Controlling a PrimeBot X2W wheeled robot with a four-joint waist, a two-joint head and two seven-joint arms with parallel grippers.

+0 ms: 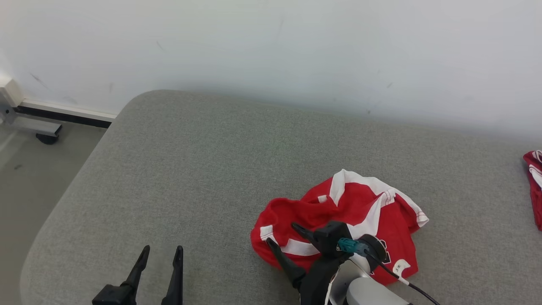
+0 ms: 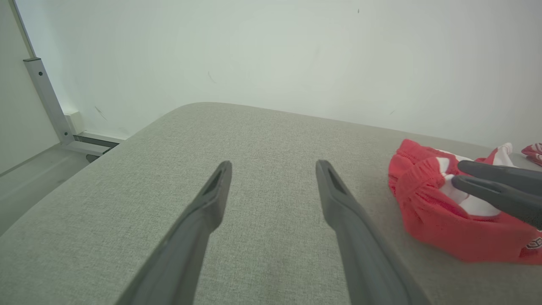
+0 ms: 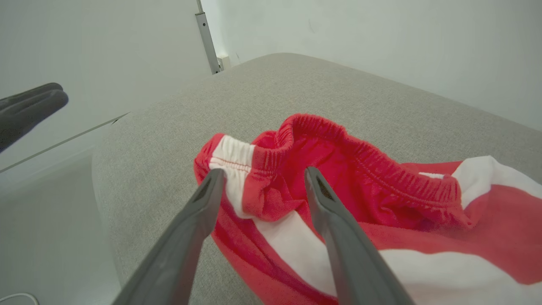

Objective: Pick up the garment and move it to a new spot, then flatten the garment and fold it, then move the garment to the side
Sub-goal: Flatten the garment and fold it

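Garment of red knit with white stripes (image 1: 351,207), crumpled in a soft heap on the near right of the grey woven cushion (image 1: 203,169), lies right under my right gripper (image 1: 280,233). Its two long dark fingers stand apart, released, straddling the gathered elastic waistband (image 3: 326,129) without pinching it. My left gripper (image 1: 162,250) hangs spread wide over bare cushion to the heap's left, grasping nothing. Farther right lies another red-and-white cloth (image 1: 534,186). Beyond rises a smooth pale wall (image 1: 271,42).
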